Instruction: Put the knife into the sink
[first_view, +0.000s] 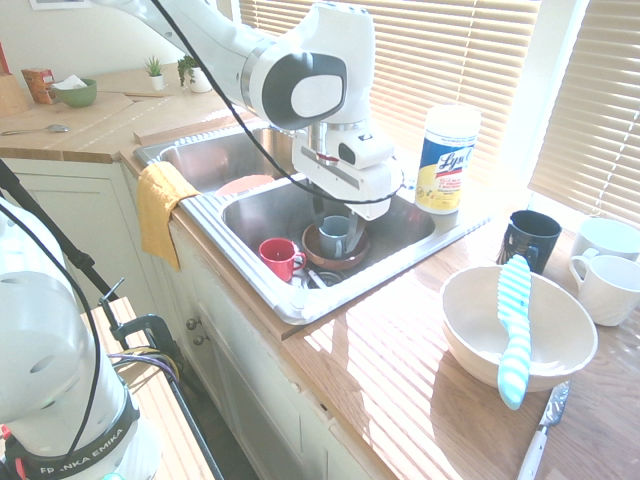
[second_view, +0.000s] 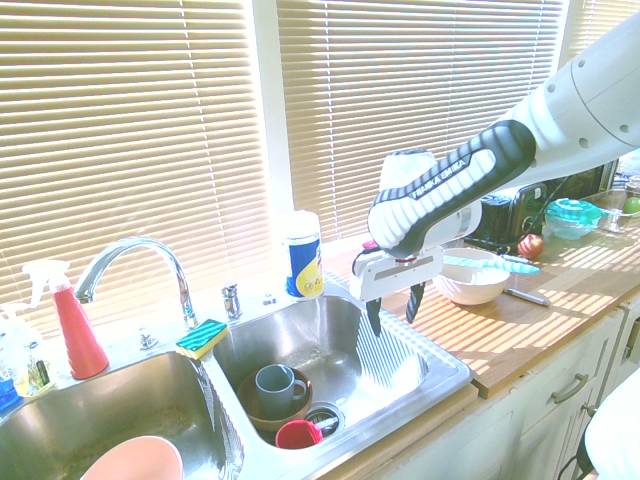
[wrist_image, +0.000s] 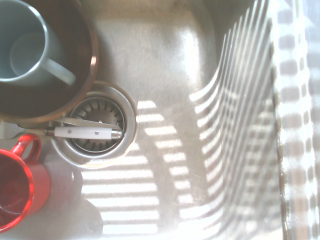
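The turquoise-and-white striped knife (first_view: 515, 330) lies across the rim of a white bowl (first_view: 470, 340) on the wooden counter, right of the sink (first_view: 300, 300). From the other side the knife (second_view: 490, 263) shows on the same bowl (second_view: 470, 288). My gripper (second_view: 393, 308) hangs open and empty above the right basin of the sink (second_view: 430, 365), well apart from the knife. The wrist view looks down on the basin floor (wrist_image: 170, 75).
The right basin holds a grey mug (first_view: 335, 235) in a brown bowl (first_view: 335, 258), a red mug (first_view: 280, 258) and a white-handled utensil (wrist_image: 82, 132) over the drain. A wipes canister (first_view: 447, 160), several mugs (first_view: 530, 238) and a silver-bladed utensil (first_view: 540, 440) stand around the bowl. The faucet (second_view: 130, 255) rises behind.
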